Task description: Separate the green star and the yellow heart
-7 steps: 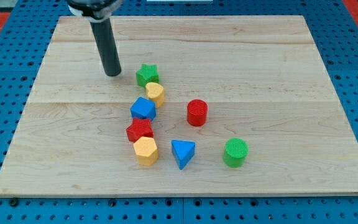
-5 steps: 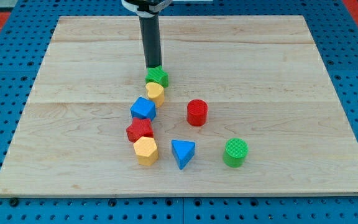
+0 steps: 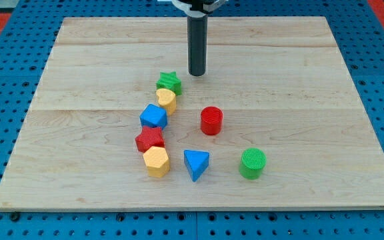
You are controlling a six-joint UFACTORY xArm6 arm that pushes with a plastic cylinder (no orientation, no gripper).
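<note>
- Wooden board [image 3: 312, 60] with eight small blocks; landmark is the green star [image 3: 169, 83], a little toward the view's left of the board's middle
- My tip [image 3: 197, 73] rests on the board just off the star's upper right, near it but apart
- My tip is a plain rod: it has nothing to spread or pinch, and holds nothing
- The yellow heart [image 3: 167, 100] touches the star's lower edge, so the pair is not yet separated
- Below the heart, a blue block [image 3: 153, 116] sits very close
- Judgement: bring my tip to the seam beside the star, then push the star toward the view's top, away from the heart
- Risk: a push downward would drive the star into the heart and blue block
</note>
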